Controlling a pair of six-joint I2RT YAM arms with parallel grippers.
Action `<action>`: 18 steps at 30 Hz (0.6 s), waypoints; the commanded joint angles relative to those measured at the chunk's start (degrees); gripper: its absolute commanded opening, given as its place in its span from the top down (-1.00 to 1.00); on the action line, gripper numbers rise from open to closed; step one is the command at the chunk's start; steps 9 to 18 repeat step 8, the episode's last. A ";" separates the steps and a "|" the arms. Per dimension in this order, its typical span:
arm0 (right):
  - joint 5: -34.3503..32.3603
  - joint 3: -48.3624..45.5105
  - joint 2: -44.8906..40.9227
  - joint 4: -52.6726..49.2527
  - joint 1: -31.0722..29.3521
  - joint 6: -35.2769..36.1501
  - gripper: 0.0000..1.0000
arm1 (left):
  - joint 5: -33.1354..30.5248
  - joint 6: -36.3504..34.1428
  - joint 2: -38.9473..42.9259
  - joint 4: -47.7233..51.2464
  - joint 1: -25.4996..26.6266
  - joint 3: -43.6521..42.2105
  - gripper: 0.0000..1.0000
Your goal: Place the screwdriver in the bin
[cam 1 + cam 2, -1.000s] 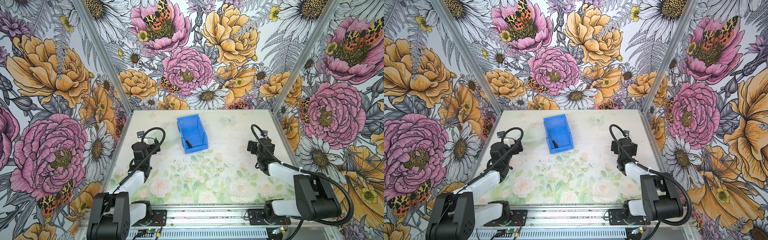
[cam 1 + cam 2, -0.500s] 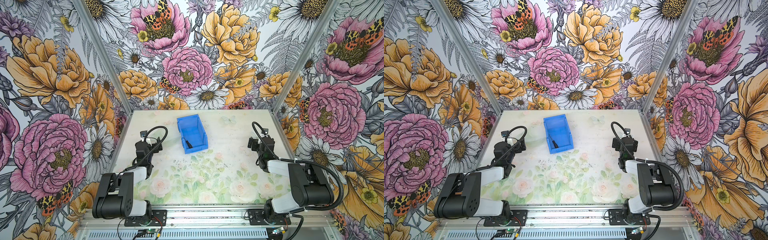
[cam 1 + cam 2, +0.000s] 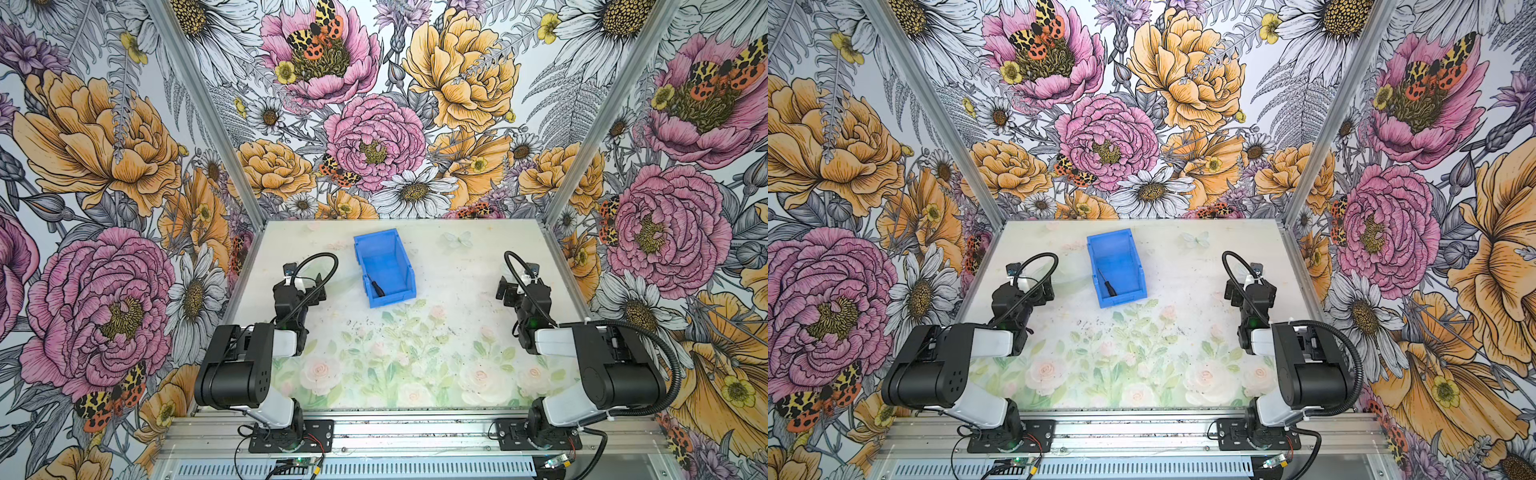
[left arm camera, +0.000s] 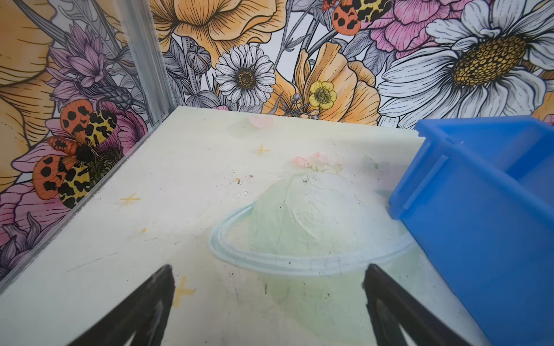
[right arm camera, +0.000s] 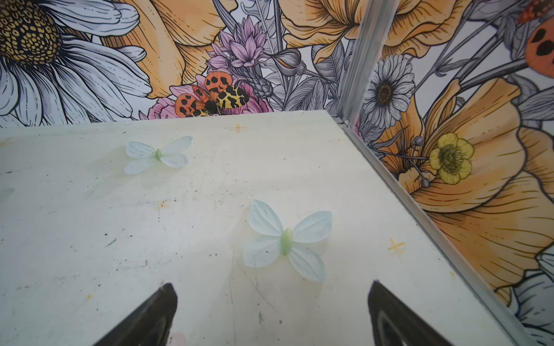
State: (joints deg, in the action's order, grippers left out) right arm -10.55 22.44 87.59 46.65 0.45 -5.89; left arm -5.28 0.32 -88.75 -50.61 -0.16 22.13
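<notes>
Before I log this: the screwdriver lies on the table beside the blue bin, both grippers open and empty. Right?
No: the screwdriver lies inside the bin, as both top views show. The left gripper and right gripper are indeed open and empty.

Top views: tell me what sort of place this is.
Probably a robot test enclosure: left arm and right arm bolted to an aluminium rail, a printed tabletop, floral wall panels closing three sides.
</notes>
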 commanded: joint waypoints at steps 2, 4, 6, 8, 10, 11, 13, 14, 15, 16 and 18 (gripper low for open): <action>0.99 -0.24 0.13 3.11 0.16 0.34 -0.99 | -4.92 -2.92 -0.23 -5.94 2.76 -1.79 -0.97; 1.11 -0.22 0.24 3.24 0.08 0.36 -0.99 | -3.91 -2.78 0.04 -4.41 2.45 -1.20 -0.97; 1.01 -0.21 0.27 3.20 0.10 0.35 -0.99 | -0.30 -2.09 0.13 -2.40 0.89 -0.35 -0.97; 1.04 -0.30 0.16 3.31 0.11 0.36 -0.99 | -0.17 -2.03 -0.06 -3.28 0.69 -0.57 -0.97; 1.04 -0.30 0.16 3.31 0.11 0.36 -0.99 | -0.17 -2.03 -0.06 -3.28 0.69 -0.57 -0.97; 1.04 -0.30 0.16 3.31 0.11 0.36 -0.99 | -0.17 -2.03 -0.06 -3.28 0.69 -0.57 -0.97; 1.04 -0.30 0.16 3.31 0.11 0.36 -0.99 | -0.17 -2.03 -0.06 -3.28 0.69 -0.57 -0.97; 1.04 -0.30 0.16 3.31 0.11 0.36 -0.99 | -0.17 -2.03 -0.06 -3.28 0.69 -0.57 -0.97; 1.04 -0.30 0.16 3.31 0.11 0.36 -0.99 | -0.17 -2.03 -0.06 -3.28 0.69 -0.57 -0.97; 1.04 -0.30 0.16 3.31 0.11 0.36 -0.99 | -0.17 -2.03 -0.06 -3.28 0.69 -0.57 -0.97; 1.04 -0.30 0.16 3.31 0.11 0.36 -0.99 | -0.17 -2.03 -0.06 -3.28 0.69 -0.57 -0.97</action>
